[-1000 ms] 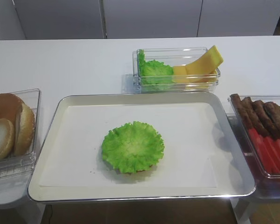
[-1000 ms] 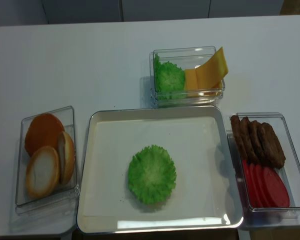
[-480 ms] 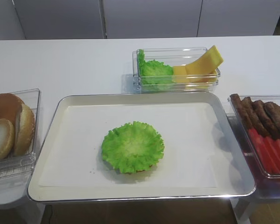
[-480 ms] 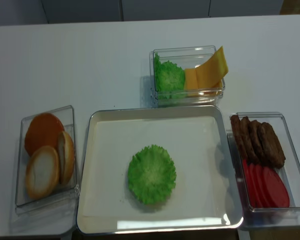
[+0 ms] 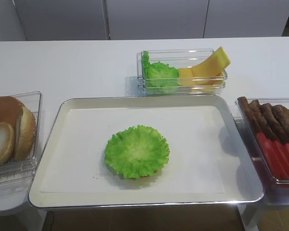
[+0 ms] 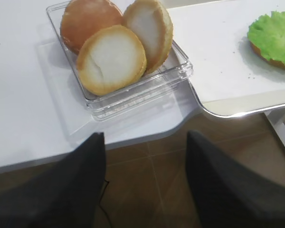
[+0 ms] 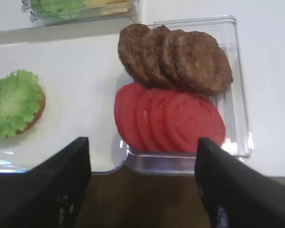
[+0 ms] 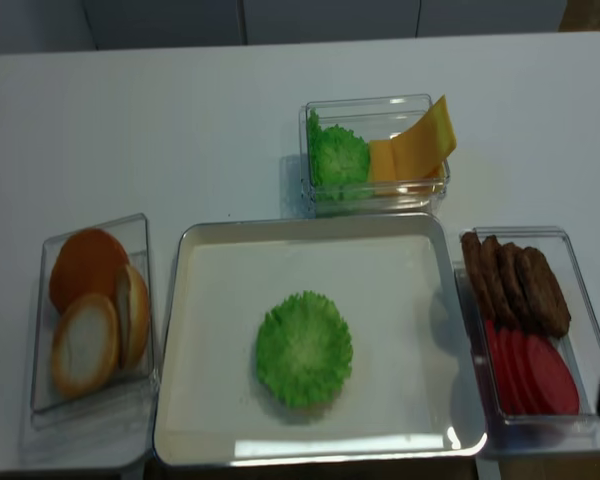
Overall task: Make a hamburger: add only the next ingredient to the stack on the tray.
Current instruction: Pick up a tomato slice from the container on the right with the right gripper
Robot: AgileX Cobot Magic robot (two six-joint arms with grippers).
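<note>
Several overlapping red tomato slices [image 7: 171, 118] lie in the near half of a clear tub [image 8: 585, 300] right of the tray, also seen from the front [image 5: 279, 155]. The stack [image 5: 137, 150] is a ruffled green lettuce leaf over a bun edge, in the middle of the paper-lined silver tray [image 5: 135, 99]. My right gripper [image 7: 142, 142] hovers open and empty just in front of the tub's near wall, tomato slices straight ahead. My left gripper [image 6: 146, 134] is open and empty over the floor, off the table's front edge near the bun tub.
Brown patties [image 7: 175, 59] fill the far half of the tomato tub. A tub of bun halves [image 5: 9, 130] stands left of the tray. Behind the tray a tub holds loose lettuce [image 5: 160, 73] and yellow cheese [image 5: 207, 67].
A dark bit of my right arm has come into the overhead view at its right edge, beside the tomato tub. Nothing on the table has moved.
</note>
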